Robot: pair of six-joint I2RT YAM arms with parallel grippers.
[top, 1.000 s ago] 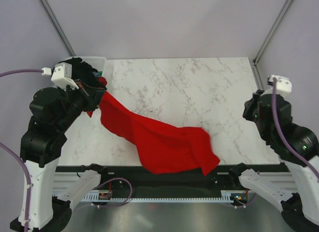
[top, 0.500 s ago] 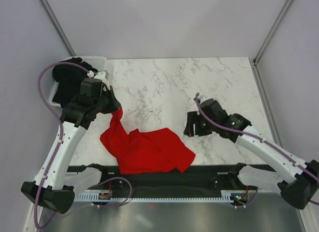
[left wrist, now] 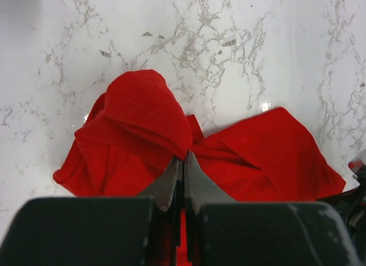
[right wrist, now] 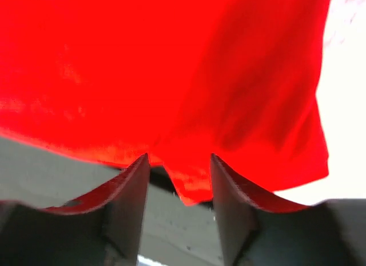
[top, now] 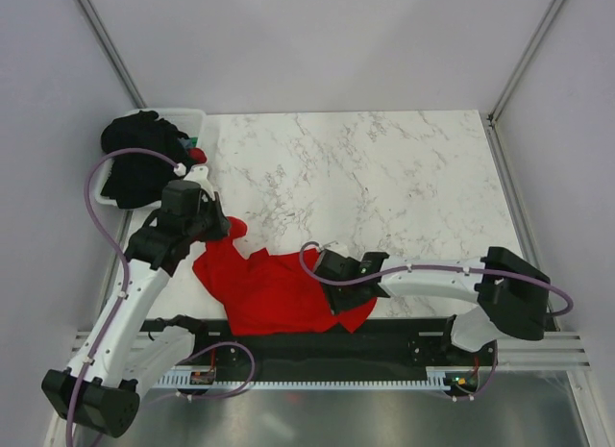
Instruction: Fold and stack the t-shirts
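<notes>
The red t-shirt (top: 274, 293) lies crumpled at the near left of the marble table. My left gripper (top: 228, 228) is shut on a raised fold at the shirt's far left; in the left wrist view the fingertips (left wrist: 184, 161) pinch red fabric (left wrist: 143, 114). My right gripper (top: 338, 291) is open, low over the shirt's near right edge. In the right wrist view a corner of the red shirt (right wrist: 171, 77) hangs between the spread fingers (right wrist: 143, 169). Black t-shirts (top: 139, 159) are piled in the tub at the far left.
The white plastic tub (top: 199, 120) stands at the table's far left corner, with something red at its right rim. The table's near edge and a dark rail (top: 384, 341) run just below the red shirt. Bare marble (top: 384, 178) spans the middle and right.
My left gripper has moved nearer and lower, bunching the red shirt. My right arm has swung left across the table, down to the shirt's near right edge.
</notes>
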